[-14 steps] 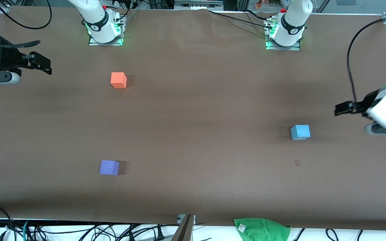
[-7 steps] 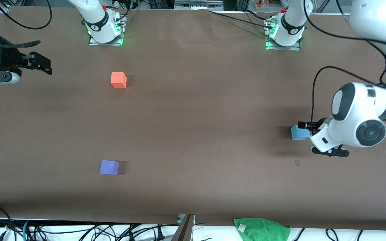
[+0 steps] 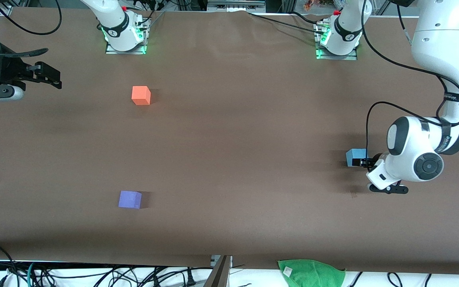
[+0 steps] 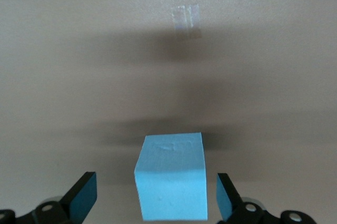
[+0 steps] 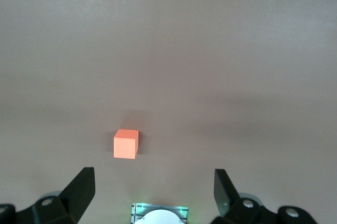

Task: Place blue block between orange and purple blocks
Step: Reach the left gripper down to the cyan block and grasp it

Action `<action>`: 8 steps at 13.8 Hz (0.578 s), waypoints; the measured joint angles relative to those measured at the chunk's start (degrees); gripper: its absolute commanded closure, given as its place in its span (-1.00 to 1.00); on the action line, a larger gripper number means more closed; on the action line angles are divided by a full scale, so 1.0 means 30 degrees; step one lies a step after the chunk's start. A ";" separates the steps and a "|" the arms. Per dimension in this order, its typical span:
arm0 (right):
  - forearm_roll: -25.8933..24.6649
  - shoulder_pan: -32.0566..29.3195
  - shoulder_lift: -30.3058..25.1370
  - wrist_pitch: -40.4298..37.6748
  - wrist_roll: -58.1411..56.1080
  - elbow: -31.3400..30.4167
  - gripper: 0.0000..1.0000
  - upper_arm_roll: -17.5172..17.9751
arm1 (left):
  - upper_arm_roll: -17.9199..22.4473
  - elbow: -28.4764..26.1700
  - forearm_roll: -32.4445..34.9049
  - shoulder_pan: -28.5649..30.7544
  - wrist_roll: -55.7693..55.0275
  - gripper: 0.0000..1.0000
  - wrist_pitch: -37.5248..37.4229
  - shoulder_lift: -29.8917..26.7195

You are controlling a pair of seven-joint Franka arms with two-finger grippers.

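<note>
Down at the left arm's end of the table (image 3: 229, 131), the left gripper (image 4: 154, 198) hovers above the matte blue cube (image 4: 172, 175), fingers spread, not touching. The right gripper (image 5: 154, 188) waits open above the orange cube (image 5: 126, 144); the purple cube (image 3: 130, 199) sits nearer the camera.

Tabletop (image 3: 229, 131): three blocks, well apart. Orange block (image 3: 141, 95) lay toward the right arm's end, farther from the front camera; purple block (image 3: 130, 199) at the same end, nearer. Blue block (image 3: 356, 156) sat toward the left arm's end, below the spread jaws of the left gripper (image 3: 360, 162). Right gripper (image 3: 50, 75) hung over the right arm's end.
</note>
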 measured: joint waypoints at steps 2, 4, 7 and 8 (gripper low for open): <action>0.0000 -0.0001 0.0000 0.0000 0.0000 0.0000 -1.00 -0.0001 | -0.0116 -0.0789 0.0000 -0.0108 0.0000 -1.00 0.0369 0.0000; 0.0000 -0.0002 0.0000 0.0001 0.0000 0.0000 -1.00 0.0000 | -0.0177 -0.1409 0.0000 -0.0357 -0.0019 -1.00 0.0892 0.0000; 0.0000 -0.0002 0.0000 0.0001 0.0000 0.0000 -1.00 -0.0001 | -0.0133 -0.2288 0.0000 -0.0353 -0.0018 -1.00 0.2098 0.0049; 0.0000 -0.0002 0.0000 0.0001 0.0000 0.0000 -1.00 -0.0001 | -0.0110 -0.2653 0.0000 -0.0329 -0.0018 -1.00 0.2634 0.0079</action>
